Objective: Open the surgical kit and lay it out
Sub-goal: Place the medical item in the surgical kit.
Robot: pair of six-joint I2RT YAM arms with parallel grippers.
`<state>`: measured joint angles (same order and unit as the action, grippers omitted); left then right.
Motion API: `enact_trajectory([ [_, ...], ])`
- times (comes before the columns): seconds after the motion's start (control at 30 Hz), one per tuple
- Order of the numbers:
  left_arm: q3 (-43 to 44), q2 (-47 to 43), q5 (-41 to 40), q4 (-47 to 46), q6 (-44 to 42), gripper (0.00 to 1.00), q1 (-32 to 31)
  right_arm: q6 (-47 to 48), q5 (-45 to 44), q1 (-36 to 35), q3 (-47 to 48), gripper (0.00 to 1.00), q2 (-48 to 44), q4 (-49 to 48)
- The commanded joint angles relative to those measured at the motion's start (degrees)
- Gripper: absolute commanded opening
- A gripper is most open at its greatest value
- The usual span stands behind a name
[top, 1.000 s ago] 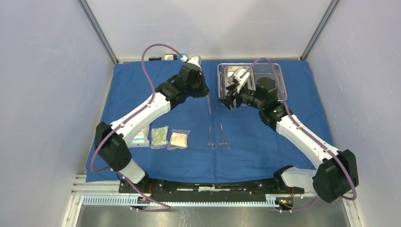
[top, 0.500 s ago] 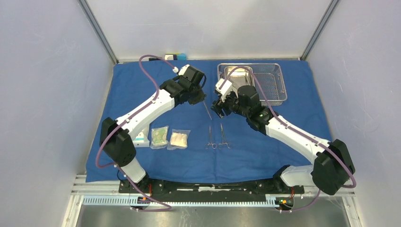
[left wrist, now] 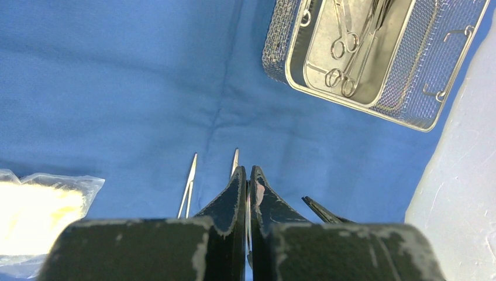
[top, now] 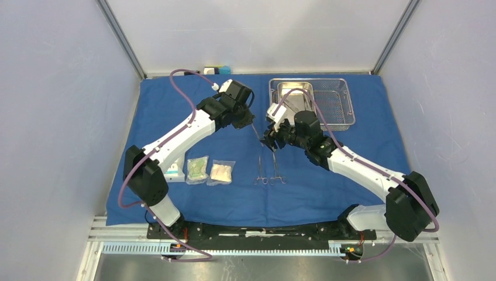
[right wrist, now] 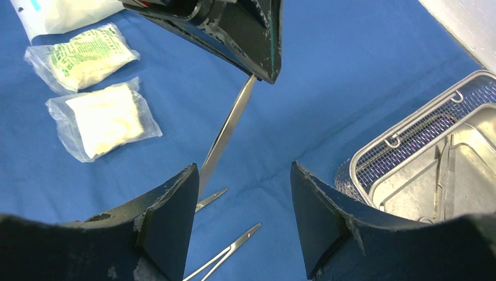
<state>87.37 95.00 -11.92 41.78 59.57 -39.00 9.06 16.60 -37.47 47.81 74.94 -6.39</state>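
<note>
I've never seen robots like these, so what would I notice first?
In the middle of a big blue cloth the left claw pinches a long slim metal tool, and the right claw hangs open just beside it. At the far edge, on the right, stands a shiny steel mesh tray with more tools inside.

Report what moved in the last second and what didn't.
The right gripper left the tray and swung left, open, to straddle the slim instrument held by the shut left gripper, which shifted slightly nearer. Nothing grasped or released. The packets, two laid-out instruments and tray stayed.
</note>
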Motion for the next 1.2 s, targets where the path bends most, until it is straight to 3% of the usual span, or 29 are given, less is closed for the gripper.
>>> enact_trajectory([
  [0.0, 1.42, -0.04, -1.06, -0.99, 2.39, 0.02, 0.18, -1.05, 1.99, -0.23, 0.18, 0.65, -1.12, -2.58],
  [0.17, 1.51, 0.06, -0.25, -1.45, 2.92, 0.02, 0.24, -1.68, 3.52, -0.41, 0.22, 0.63, -0.55, -3.17],
  [0.33, 1.42, -0.36, 1.26, -2.69, 3.09, 0.05, 0.24, -1.19, -0.09, -0.96, 0.87, 0.57, 0.62, -2.85],
  [0.73, 0.44, -0.64, 2.94, -4.25, 3.57, 0.05, 0.23, 0.86, -5.68, -3.63, 3.12, 0.53, 3.20, -0.73],
  [1.03, -0.21, -0.39, 3.03, -4.69, 3.51, 0.05, 0.24, 2.66, -10.90, -4.14, 4.63, 0.36, 2.97, 0.54],
  [1.17, -0.58, -0.19, 3.07, -5.28, 3.39, 0.05, 0.18, 3.63, -11.74, -4.61, 4.83, 0.25, 2.83, 1.01],
])
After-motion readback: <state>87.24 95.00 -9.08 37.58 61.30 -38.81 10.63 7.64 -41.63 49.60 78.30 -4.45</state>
